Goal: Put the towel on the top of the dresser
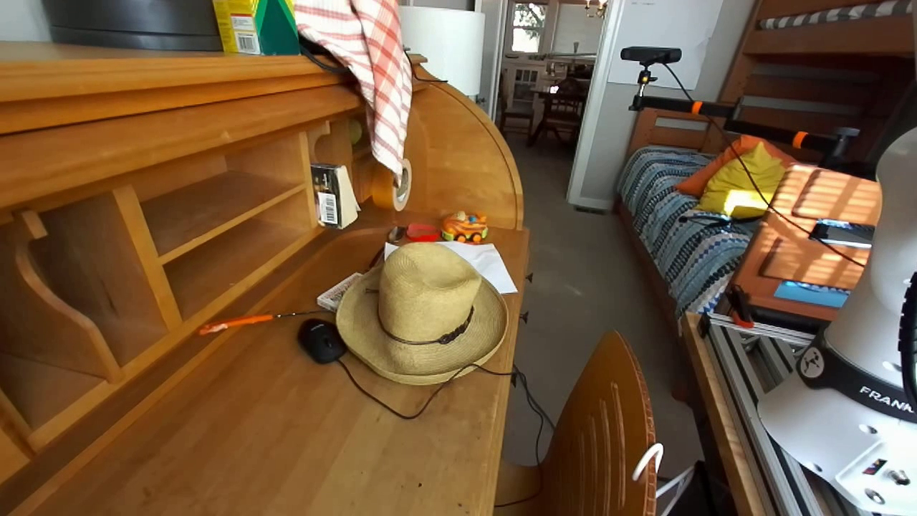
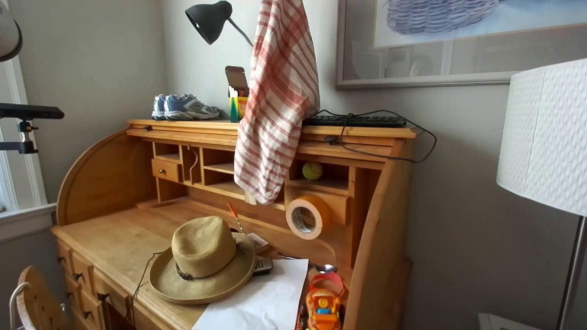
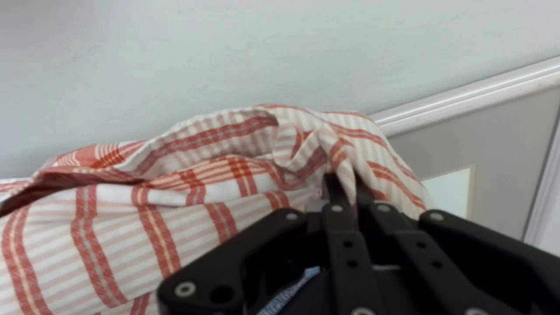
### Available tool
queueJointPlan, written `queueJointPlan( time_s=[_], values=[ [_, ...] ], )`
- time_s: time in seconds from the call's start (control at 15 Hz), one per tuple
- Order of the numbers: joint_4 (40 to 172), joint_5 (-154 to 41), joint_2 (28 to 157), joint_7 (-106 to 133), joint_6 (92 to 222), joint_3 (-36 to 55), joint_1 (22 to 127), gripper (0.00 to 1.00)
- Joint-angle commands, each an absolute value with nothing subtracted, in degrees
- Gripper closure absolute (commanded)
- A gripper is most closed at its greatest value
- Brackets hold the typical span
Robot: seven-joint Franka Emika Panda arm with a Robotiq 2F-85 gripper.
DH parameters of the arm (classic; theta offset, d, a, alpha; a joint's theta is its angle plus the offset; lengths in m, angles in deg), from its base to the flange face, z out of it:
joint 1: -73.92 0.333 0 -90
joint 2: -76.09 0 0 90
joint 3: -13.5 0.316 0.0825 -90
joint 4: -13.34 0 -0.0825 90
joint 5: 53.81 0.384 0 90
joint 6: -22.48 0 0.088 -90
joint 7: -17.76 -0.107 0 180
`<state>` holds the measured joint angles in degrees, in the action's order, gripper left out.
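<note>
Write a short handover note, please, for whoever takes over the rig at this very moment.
Pincer: closed on the towel.
Where: the towel hangs from it in loose folds, lower end below the top edge of the dresser; whether they touch, I cannot tell.
Done: towel gripped and held up at the dresser.
Left: lay it on top, then release; perhaps mind the keyboard and box up there.

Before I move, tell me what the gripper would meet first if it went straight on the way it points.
Past the towel that the gripper pinches, most likely the wall: its pale surface shows beyond the folds bunched ahead, though the distance is hard to judge.
</note>
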<state>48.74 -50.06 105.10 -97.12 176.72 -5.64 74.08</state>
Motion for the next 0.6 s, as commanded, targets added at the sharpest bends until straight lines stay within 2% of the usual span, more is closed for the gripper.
queueJointPlan(
  time_s=[0.0,0.27,0.53],
  values=[
    [50.0,-48.6,103.1,-96.1,167.1,-3.6,74.6,0.99],
    [51.8,-44.3,102.4,-93.1,155.8,-0.1,71.3,0.99],
    [50.0,-40.8,106.7,-95.7,151.0,0.2,67.0,0.99]
  ],
)
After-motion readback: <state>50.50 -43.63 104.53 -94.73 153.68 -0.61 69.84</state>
